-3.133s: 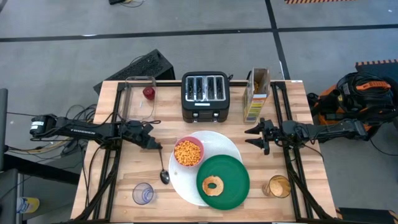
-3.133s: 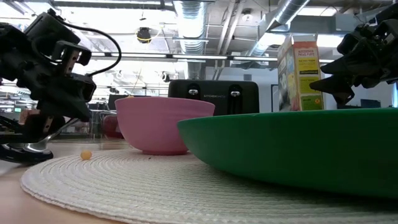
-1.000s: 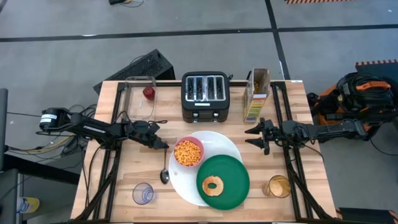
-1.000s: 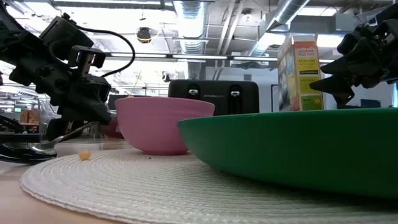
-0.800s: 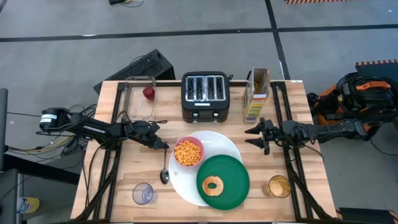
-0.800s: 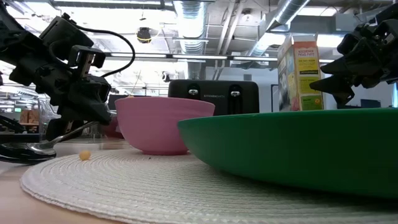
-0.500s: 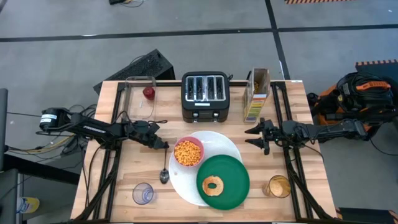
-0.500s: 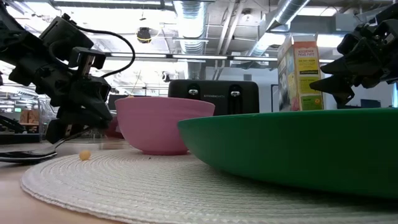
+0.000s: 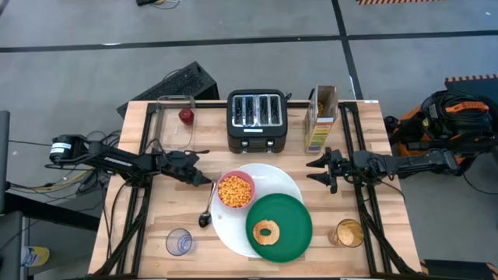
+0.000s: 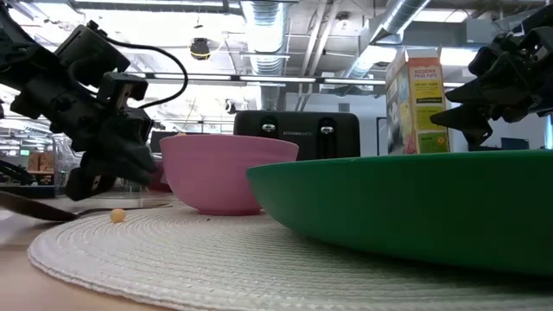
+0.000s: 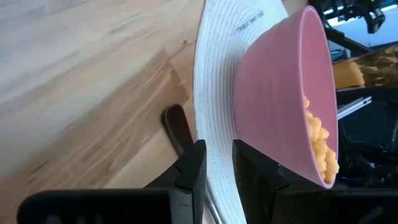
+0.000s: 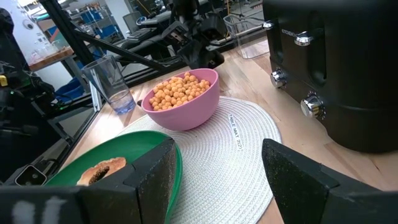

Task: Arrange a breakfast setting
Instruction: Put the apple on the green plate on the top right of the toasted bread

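The big white round plate (image 9: 289, 183) carries the pink bowl (image 9: 235, 190) of orange cereal and the smaller green plate (image 9: 292, 213), on which the ring bagel (image 9: 267, 231) lies. The metal spoon (image 9: 207, 207) lies slanted on the table just left of the white plate. My left gripper (image 9: 207, 183) is low at the spoon's far end, slightly open around its handle. The small red fruit (image 9: 186, 116) sits in the clear container at the far left. My right gripper (image 9: 317, 171) hangs open and empty right of the white plate. My left gripper has the spoon's handle near its free end (image 11: 179, 129) loose between its two fingers, and the end sticks out past the fingertips (image 11: 194, 163). The fingers come slanting down from the table's left. The spoon's bowl (image 9: 203, 221) rests on the table.
The black toaster (image 9: 257, 119) and a cereal box (image 9: 321, 117) stand at the far edge. The clear container (image 9: 174, 123) is at the far left. An empty glass (image 9: 179, 242) and a glass of orange drink (image 9: 348, 232) stand near the front edge.
My left gripper has moved a little toward the pink bowl and opened slightly around the spoon's handle. The handle end has dropped from its raised tilt to nearly flat and swung toward the white plate. The spoon's bowl end has stayed on the table.
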You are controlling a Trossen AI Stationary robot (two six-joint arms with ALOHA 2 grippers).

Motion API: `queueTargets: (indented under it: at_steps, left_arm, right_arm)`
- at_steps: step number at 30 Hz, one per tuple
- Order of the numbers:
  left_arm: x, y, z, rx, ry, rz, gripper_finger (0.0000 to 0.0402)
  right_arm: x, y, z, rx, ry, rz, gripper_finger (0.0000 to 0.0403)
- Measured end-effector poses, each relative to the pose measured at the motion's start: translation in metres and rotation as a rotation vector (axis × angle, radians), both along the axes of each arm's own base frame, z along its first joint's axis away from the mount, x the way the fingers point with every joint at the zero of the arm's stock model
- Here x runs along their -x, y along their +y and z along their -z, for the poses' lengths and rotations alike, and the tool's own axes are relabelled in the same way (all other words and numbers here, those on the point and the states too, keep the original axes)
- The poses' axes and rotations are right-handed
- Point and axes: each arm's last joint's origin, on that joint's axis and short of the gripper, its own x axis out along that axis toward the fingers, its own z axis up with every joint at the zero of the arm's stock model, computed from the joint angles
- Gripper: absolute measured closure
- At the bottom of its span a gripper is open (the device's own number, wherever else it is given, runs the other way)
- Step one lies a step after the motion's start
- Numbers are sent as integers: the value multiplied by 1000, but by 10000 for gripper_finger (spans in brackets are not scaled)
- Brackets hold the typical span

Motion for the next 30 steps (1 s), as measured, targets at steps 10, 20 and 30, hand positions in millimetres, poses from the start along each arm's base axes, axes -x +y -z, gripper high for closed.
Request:
queueTargets:
  at_steps: [10,20,30]
  left_arm:
    - [-3,-1,-12,55,-112,6,336]
    - [0,-3,-50,27,-341,-21,336]
    - [0,-1,-125,-197,-400,-34,336]
  right_arm:
    - [0,0,0,0,0,0,143]
    - [0,0,0,0,0,0,143]
    - [0,0,0,0,0,0,143]
